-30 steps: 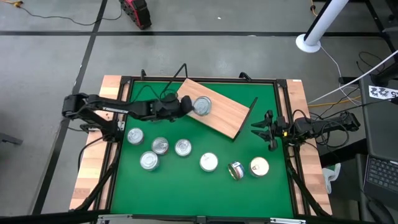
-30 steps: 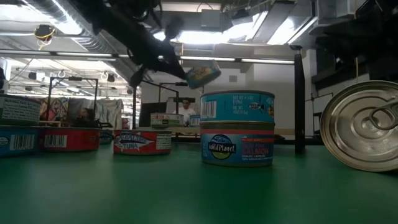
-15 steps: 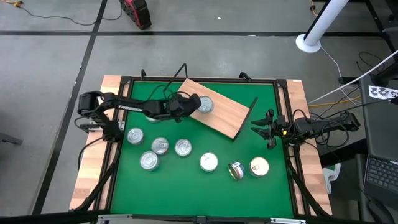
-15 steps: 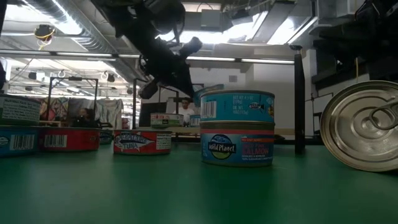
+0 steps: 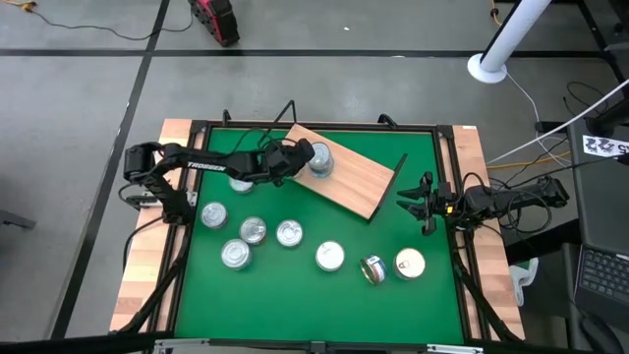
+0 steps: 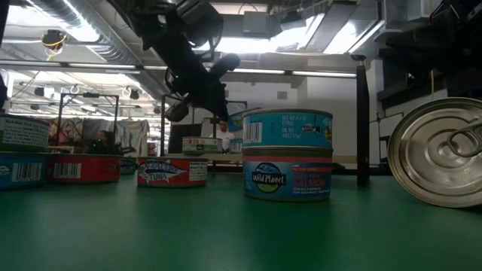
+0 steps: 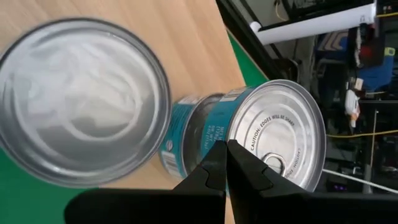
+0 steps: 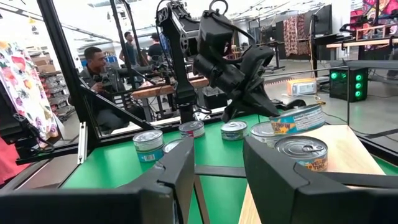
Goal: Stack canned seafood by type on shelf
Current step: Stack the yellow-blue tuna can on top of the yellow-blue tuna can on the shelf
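Observation:
The shelf [image 5: 359, 182], a light wooden board with a black wire support at its right end, lies slantwise on the far half of the green mat. A silver-lidded tin [image 7: 81, 99] stands on it. My left gripper [image 5: 303, 157] reaches over the board's left end, shut on a teal-labelled tin [image 8: 297, 118] that hangs tilted just above and beside the standing tin [image 8: 301, 152]. Whether the two tins touch, I cannot tell. Several more tins [image 5: 253, 230] stand on the mat nearer the front. My right gripper [image 5: 423, 205] waits open at the table's right edge. My left gripper pinches the teal tin at the rim of its lid [image 7: 239, 127], where lid and side wall meet, between its two shut fingertips. The fingers come slanting down from the table's left. The tin is tilted, its pull-tab lid turned back toward the wrist, its lower part hiding some of the standing tin.
One tin [image 5: 372, 268] lies on its side near the front right, beside an upright one [image 5: 410, 263]. A black frame [image 5: 452, 147] borders the mat. In the low view two tins [image 6: 286, 154] stand stacked close to the camera. People sit beyond the table [image 8: 99, 68].
My left gripper has carried the teal tin down and a little toward the table's far side, from well above the shelf to just over the tin standing on it, tipping further downward as it went. The tin has stayed tilted in the hold.

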